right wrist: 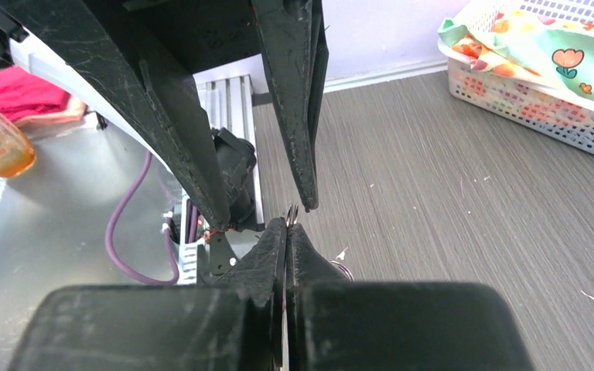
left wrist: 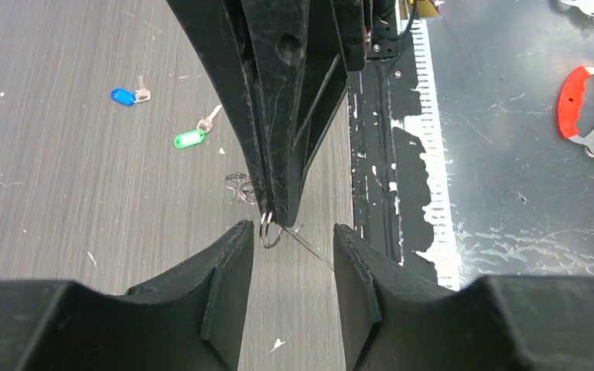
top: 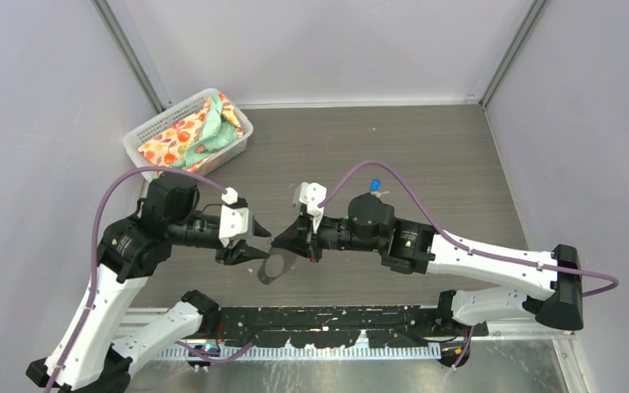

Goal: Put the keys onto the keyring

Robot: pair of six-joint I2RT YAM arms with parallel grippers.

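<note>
A grey wood-grain table (top: 426, 147) fills the floor of a pale-walled booth. Above it, near the front edge, the keyring (left wrist: 271, 234) shows as a small wire loop with a thin strand trailing off it, pinched at the very tip of the right gripper (left wrist: 272, 219), whose fingers are pressed flat together on it. The left gripper (left wrist: 292, 232) faces it tip to tip, its fingers (left wrist: 232, 255) apart with one on either side of the loop; whether they touch it cannot be told. The blue-tagged key (left wrist: 124, 96) and the green-tagged key (left wrist: 189, 138) lie loose on the table near each other, well apart from the keyring. A second small wire ring (left wrist: 238, 185) lies on the table. In the far left corner is a white basket (top: 143, 135) with a flowered cloth (top: 201, 131)
</note>
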